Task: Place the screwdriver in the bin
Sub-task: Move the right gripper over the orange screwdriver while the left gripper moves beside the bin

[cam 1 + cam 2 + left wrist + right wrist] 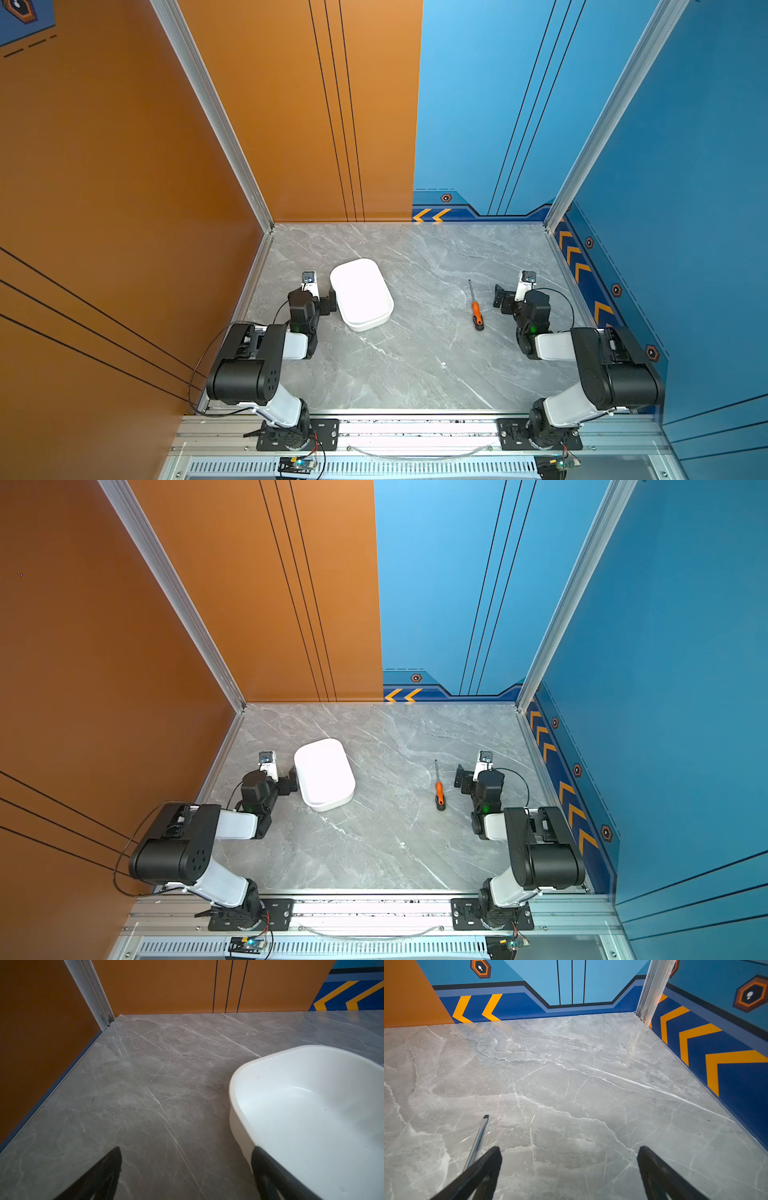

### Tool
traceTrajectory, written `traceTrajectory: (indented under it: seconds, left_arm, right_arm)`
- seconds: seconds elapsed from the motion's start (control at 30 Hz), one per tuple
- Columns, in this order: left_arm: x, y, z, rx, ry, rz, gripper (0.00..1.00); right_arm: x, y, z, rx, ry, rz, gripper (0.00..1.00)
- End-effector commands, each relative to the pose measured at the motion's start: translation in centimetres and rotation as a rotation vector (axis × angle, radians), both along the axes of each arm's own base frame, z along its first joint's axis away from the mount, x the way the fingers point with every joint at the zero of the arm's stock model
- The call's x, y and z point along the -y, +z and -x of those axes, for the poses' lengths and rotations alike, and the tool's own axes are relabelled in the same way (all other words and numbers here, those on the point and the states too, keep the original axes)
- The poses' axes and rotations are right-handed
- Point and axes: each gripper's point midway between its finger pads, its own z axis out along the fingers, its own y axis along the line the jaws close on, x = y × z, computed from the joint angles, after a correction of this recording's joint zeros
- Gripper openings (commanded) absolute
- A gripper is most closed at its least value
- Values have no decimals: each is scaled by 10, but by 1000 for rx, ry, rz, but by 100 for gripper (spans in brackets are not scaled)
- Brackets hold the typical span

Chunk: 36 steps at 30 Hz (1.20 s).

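The screwdriver [476, 309] [439, 791] lies flat on the grey marble table, right of centre, with its orange-and-black handle toward the front and its thin shaft pointing to the back. The white bin [361, 291] [324, 771] sits empty, left of centre. My right gripper [509, 294] [569, 1151] stands open just right of the screwdriver, low over the table. Only the shaft [478, 1138] shows in the right wrist view, outside one finger. My left gripper [326, 300] [187, 1151] is open beside the bin [311, 1105], one finger [270, 1172] in front of its near rim.
An orange wall [124, 187] closes the left side and a blue wall [685, 208] the right. Aluminium posts [552, 220] stand in the back corners. A metal rail [415, 428] with both arm bases runs along the front edge. Bare marble [415, 365] lies between the arms.
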Motion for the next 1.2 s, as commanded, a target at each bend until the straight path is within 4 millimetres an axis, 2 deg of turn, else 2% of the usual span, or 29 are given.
traceTrajectory:
  seconds: [0.0,0.17,0.3,0.53,0.7,0.8,0.93,1.07,1.17]
  left_arm:
    - [1,5,-2,7,-1,-22,98]
    - [4,12,-1,18,-1,-44,98]
    - [-5,25,3,34,68,-69,98]
    - [-26,63,12,-35,216,-68,98]
    - [-51,74,27,-209,385,-75,98]
    - [-61,72,34,-276,468,-62,98]
    - [-65,54,39,-437,504,-24,98]
    - [-50,31,34,-575,444,53,98]
    - [-39,16,31,-633,401,101,98]
  right_arm:
    - [-1,6,-5,19,-3,2,100]
    - [0,6,-5,19,5,-9,100]
    - [6,10,-5,15,-40,-9,100]
    - [11,47,3,-38,-81,-36,100]
    - [-7,73,12,-157,-21,-121,99]
    - [-16,84,15,-237,3,-149,99]
    - [-31,89,16,-328,66,-187,100]
    - [-42,88,15,-393,96,-210,100]
    - [-42,85,15,-408,90,-213,100]
